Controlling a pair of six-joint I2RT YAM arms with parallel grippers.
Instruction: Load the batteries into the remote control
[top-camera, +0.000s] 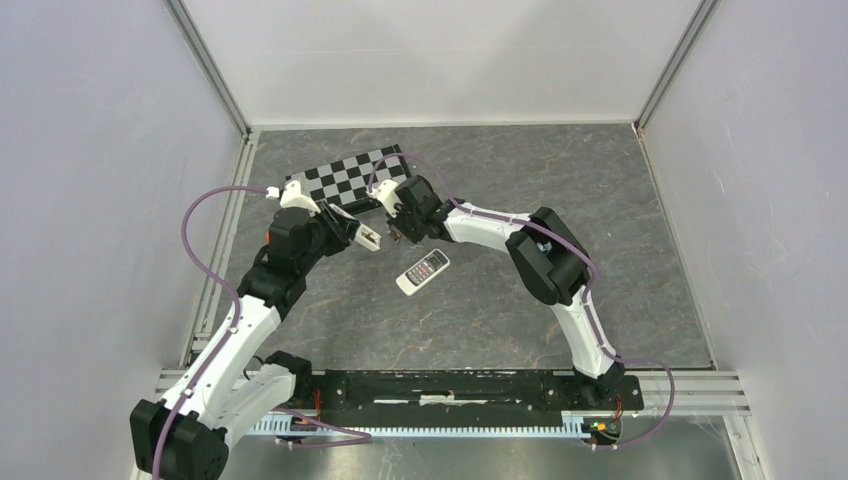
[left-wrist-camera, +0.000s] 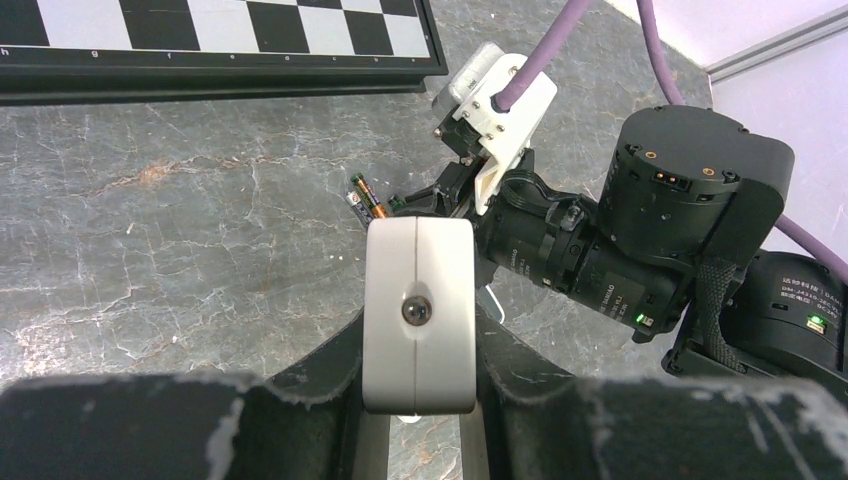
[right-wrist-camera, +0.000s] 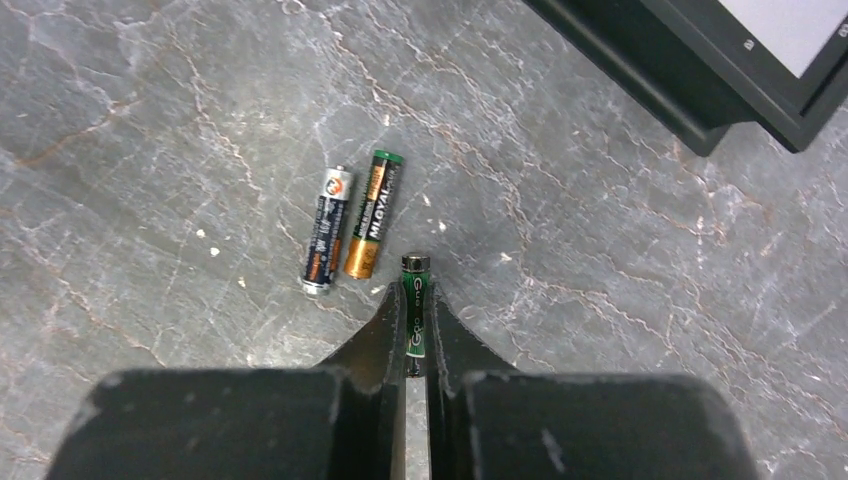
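I am clamping my right gripper (right-wrist-camera: 414, 305) on one green battery (right-wrist-camera: 415, 268), taking it lengthwise so its capped end is poking out ahead (handy, I judge, for feeding it into a recess). The other two batteries (right-wrist-camera: 372, 213) are lying side by side on the table (right-wrist-camera: 150, 120) just beside it. My left gripper (left-wrist-camera: 418, 345) is clasping the remote control (left-wrist-camera: 418, 260) across its width, offering its end toward the right arm (top-camera: 480, 228), which is bending low over the table.
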